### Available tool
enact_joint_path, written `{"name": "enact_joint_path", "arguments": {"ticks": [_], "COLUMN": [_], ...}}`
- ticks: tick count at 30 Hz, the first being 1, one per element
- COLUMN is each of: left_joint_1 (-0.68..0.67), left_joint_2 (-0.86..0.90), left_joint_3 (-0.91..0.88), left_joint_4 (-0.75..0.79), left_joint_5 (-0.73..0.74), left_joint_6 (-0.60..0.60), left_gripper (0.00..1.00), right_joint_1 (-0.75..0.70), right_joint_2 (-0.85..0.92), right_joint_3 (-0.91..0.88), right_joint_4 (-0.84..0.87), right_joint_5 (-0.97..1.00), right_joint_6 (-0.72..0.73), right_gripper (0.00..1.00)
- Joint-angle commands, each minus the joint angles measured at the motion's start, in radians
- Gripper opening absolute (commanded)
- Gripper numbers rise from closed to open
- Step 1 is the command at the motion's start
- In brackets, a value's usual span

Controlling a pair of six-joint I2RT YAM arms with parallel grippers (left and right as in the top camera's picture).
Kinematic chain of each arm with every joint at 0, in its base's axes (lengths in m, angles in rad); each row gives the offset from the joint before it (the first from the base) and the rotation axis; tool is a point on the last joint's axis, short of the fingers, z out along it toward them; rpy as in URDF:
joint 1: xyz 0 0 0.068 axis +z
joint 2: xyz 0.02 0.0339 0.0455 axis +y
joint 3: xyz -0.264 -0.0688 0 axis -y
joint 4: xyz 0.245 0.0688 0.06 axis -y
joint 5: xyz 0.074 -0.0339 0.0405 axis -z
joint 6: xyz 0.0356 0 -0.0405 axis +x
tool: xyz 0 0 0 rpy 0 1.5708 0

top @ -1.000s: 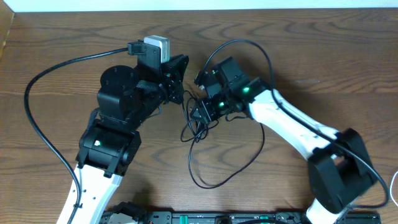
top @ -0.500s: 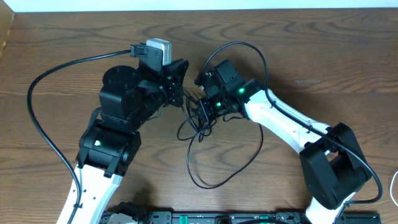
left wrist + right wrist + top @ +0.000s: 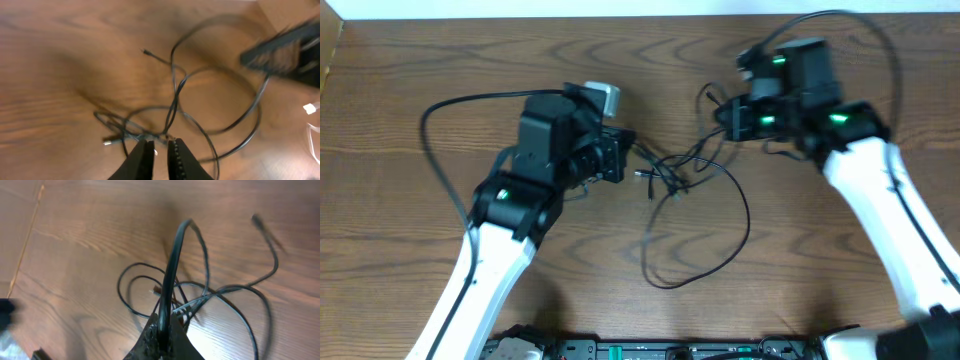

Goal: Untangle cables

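Note:
The cables lie as a loose tangle (image 3: 672, 172) between my two grippers, with a long black loop (image 3: 740, 232) trailing toward the front. My right gripper (image 3: 722, 112) is shut on the black cable (image 3: 172, 265) and holds it raised above the table; the cord stands up out of the jaws (image 3: 162, 330). My left gripper (image 3: 628, 160) sits at the tangle's left end. Its jaws (image 3: 160, 146) are nearly together with a thin black cord (image 3: 155, 151) between them. A small metal plug (image 3: 106, 143) lies just left of them. The black loop (image 3: 252, 115) curves beyond.
The left arm's own thick black wire (image 3: 440, 110) arcs over the table's left part. The right arm's body (image 3: 285, 47) shows at the top right of the left wrist view. The table's back edge (image 3: 640, 14) runs along the top.
My right gripper has pulled up and to the right with the black cable, drawing the tangle out. My left arm has moved lower.

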Motion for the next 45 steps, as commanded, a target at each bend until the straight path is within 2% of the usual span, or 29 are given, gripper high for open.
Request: {"name": "enact_joint_path", "arguments": {"ticks": [1,4,7,9,14,16,22,32,44,45], "left_joint_1": [-0.001,-0.001,-0.001,-0.008,-0.04,-0.053,-0.069,-0.069,-0.094,-0.098], "left_joint_2": [0.083,0.164,0.237,0.275,0.308,0.311,0.332,0.346,0.481,0.489], "left_joint_3": [0.021,0.021,0.021,0.02,0.02,0.019,0.019,0.019,0.019,0.019], "left_joint_4": [0.021,0.028,0.024,0.024,0.05,0.058,0.092,0.151,0.312,0.322], "left_joint_5": [0.217,0.265,0.29,0.289,0.284,0.248,0.179,0.009,-0.02,-0.02], "left_joint_6": [0.057,0.057,0.057,0.072,0.102,0.102,0.102,0.075,-0.196,-0.216], "left_gripper": [0.27,0.3,0.3,0.25,0.25,0.26,0.4,0.46,0.45,0.42], "right_joint_1": [-0.034,-0.055,-0.066,-0.066,-0.066,-0.066,-0.066,-0.066,-0.066,-0.066], "right_joint_2": [-0.031,-0.043,-0.044,-0.044,-0.044,-0.044,-0.044,-0.044,-0.044,-0.044], "right_joint_3": [0.008,0.008,0.008,0.008,0.008,0.008,0.008,0.008,0.008,0.008], "right_joint_4": [-0.046,-0.064,-0.066,-0.067,-0.073,-0.074,-0.082,-0.114,-0.141,-0.145], "right_joint_5": [0.011,0.027,0.027,0.027,0.031,0.031,0.031,0.031,0.031,0.031], "right_joint_6": [-0.04,-0.043,-0.046,-0.047,-0.058,-0.058,-0.058,-0.066,-0.077,-0.082], "right_gripper": [0.01,0.01,0.01,0.01,0.01,0.01,0.01,0.01,0.01,0.01]}}
